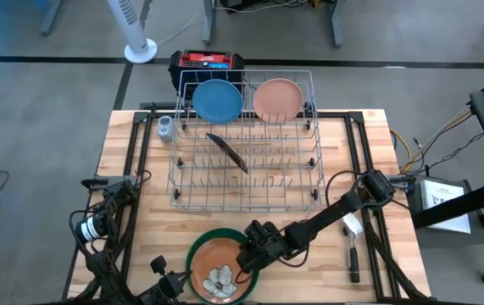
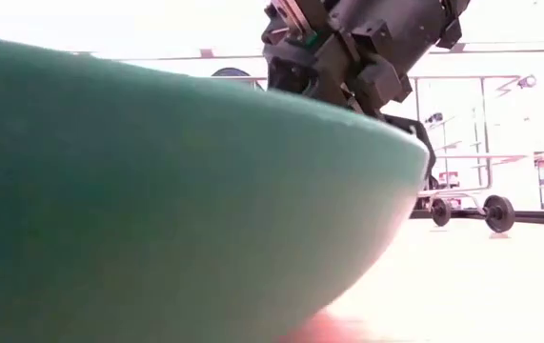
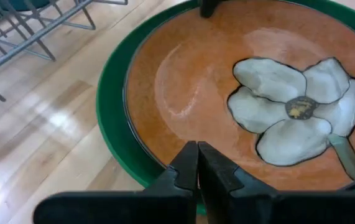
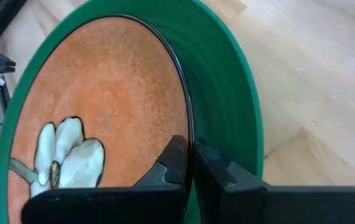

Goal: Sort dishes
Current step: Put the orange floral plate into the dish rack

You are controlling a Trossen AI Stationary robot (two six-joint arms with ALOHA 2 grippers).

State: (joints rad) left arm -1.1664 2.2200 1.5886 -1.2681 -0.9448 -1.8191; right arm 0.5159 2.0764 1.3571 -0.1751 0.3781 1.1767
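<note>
The round green plate [image 2: 157, 191] blocks most of the low view. The right end effector [image 4: 189, 163] reaches in low, pinching the orange-brown flowered plate's [image 4: 102, 93] rim; the left end effector [image 3: 197, 163] is pressed together.

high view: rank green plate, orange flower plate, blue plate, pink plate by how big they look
1. Round green plate, largest; partly cut off by the picture's edge.
2. Orange-brown flower plate, nested in it.
3. Light blue plate and pale pink plate: alike, unranked; they stand tilted in the rack.

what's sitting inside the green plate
An orange-brown plate with a white flower painted on it lies in the green plate. The right end effector is shut on its rim. The green plate's base is covered.
</note>
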